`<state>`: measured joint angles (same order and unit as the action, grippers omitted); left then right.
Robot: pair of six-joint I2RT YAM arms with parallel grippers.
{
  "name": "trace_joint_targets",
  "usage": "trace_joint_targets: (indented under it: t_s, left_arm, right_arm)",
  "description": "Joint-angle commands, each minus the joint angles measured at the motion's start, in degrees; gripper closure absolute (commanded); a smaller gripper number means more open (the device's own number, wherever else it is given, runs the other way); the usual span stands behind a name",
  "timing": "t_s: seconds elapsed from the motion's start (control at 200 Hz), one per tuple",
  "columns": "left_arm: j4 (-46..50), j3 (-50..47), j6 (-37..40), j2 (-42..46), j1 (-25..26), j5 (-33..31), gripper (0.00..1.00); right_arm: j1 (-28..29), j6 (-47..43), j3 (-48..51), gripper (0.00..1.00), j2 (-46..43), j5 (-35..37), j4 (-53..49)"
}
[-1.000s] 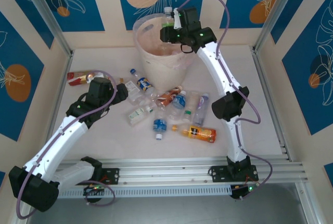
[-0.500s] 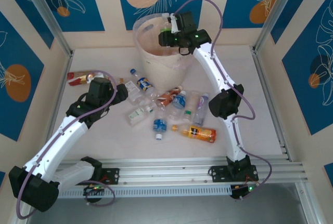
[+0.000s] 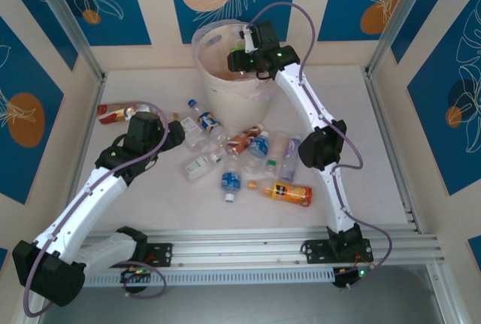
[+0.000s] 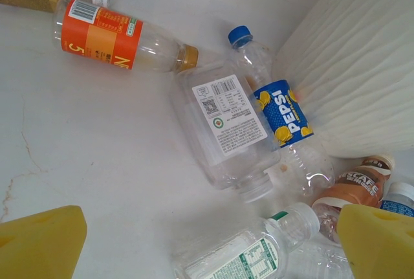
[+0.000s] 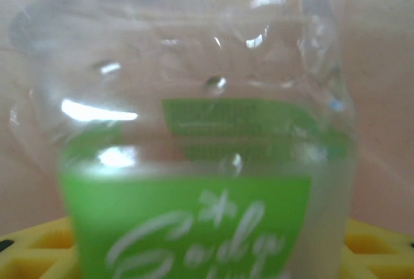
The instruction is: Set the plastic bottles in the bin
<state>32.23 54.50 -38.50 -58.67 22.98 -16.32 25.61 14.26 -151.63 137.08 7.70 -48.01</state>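
**Right arm at the bin with a green bottle, most of the pile not yet cleared**

Top view: your right gripper (image 3: 242,55) sits over the mouth of the bin (image 3: 204,83), just inside the rim. A green-label bottle (image 3: 240,59) is at its tip, above the opening. You can't tell from here whether it's gripped or loose. The left gripper (image 3: 180,132) hangs in front and left of the bin, at the edge of the loose bottles (image 3: 259,147). Roughly ten of them lie on the table (image 3: 376,128) in front of the bin.

Left wrist: the yellow fingers (image 4: 45,240) are spread wide with nothing held. A Pepsi bottle (image 4: 278,114) lies against the bin wall and a clear bottle (image 4: 226,130) touches it on the side away from the bin. An orange-label bottle (image 4: 110,36) lies farther out.

Right wrist: the green-label bottle is blurred and right up against the lens. Yellow finger pads show low on both sides, but you can't tell if they are gripping it.

Progress: early, I'd say. One bottle is at the drop point and the bulk is left. The bin's contents aren't readable.
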Motion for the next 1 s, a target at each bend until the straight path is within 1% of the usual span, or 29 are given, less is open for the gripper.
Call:
trace_joint_targets:
  t_s: [0.0, 0.355, 0.545, 0.815, 0.995]
  left_arm:
    - [1.06, 1.75, 0.55, 0.05, -0.5, -0.36, 0.0]
    - [1.61, 1.73, 0.28, 0.49, -0.52, -0.66, 0.0]
    - [1.89, 1.84, 0.4, 0.67, -0.55, -0.81, 0.0]
    - [2.22, 1.86, 0.64, 1.18, -0.5, -0.64, 0.0]
    - [2.49, 2.01, 0.71, 1.2, -0.5, -0.51, 0.0]
  right_arm:
    - [-0.2, -1.6, -1.95, 0.35, 1.25, 0.99, 0.28]
    - [-0.12, -1.82, -2.16, 0.35, 1.97, 1.12, 0.04]
    - [0.14, -1.85, -5.56, 0.35, 1.3, 0.34, -1.38]
    - [0.75, -2.22, -6.03, 0.32, -5.23, 0.64, 0.24]
    - [1.54, -2.67, -5.85, 0.28, -10.24, 1.62, -0.54]
